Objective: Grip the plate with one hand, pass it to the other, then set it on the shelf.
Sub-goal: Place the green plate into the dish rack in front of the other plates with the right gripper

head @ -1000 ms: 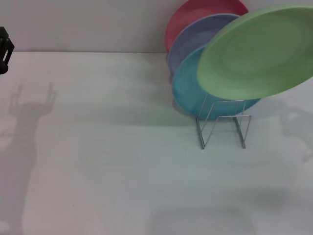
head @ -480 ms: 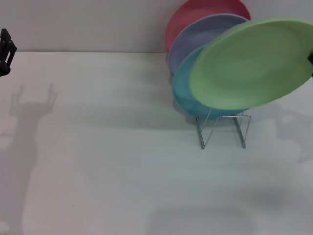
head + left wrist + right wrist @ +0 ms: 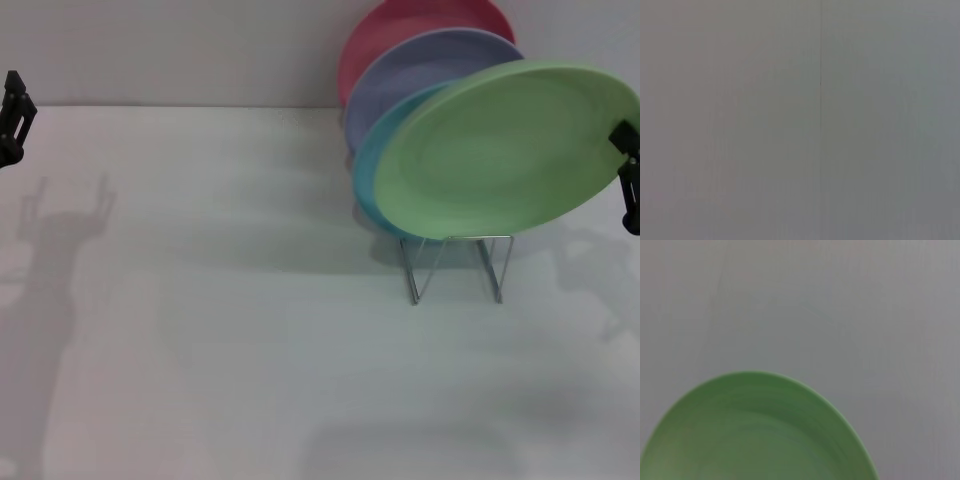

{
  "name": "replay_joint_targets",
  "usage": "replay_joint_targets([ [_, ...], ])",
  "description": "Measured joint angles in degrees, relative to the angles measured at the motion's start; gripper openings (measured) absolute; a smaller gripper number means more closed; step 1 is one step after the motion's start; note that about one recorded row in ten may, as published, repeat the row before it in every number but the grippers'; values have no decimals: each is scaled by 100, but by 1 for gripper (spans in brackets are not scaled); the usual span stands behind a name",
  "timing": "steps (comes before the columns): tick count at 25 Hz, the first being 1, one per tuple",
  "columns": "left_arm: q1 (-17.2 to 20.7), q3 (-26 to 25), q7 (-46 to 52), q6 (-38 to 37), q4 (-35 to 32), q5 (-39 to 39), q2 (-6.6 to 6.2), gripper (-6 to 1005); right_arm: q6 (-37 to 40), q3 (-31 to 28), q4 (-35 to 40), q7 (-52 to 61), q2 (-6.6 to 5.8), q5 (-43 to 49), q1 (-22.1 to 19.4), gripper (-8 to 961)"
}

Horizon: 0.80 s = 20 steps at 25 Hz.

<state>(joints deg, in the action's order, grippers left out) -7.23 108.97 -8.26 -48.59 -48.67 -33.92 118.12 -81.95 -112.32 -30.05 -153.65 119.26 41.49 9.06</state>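
The plate [image 3: 500, 150] hangs tilted in the air just above the shelf [image 3: 455, 265], in front of the blue plate [image 3: 368, 180]. The right gripper [image 3: 628, 180] clamps its right rim. The left gripper [image 3: 14, 115] sits far off at the left edge; it is open. Placing appears under way; next the plate must drop between the wires.

even bright light; soft arm shadow on table [image 3: 250, 350] left; plate [image 3: 755, 435] blurred in right wrist view.
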Motion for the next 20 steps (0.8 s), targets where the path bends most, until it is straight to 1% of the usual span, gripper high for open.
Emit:
replay_joint_targets([
  [10,-10,3,0,7,17,60,-8,806,18,-41,240,-172,-3,0,69,18],
  [20,-97,23,0,80,76,70,-3,806,73,-31,387,-316,-8,0,91,19],
])
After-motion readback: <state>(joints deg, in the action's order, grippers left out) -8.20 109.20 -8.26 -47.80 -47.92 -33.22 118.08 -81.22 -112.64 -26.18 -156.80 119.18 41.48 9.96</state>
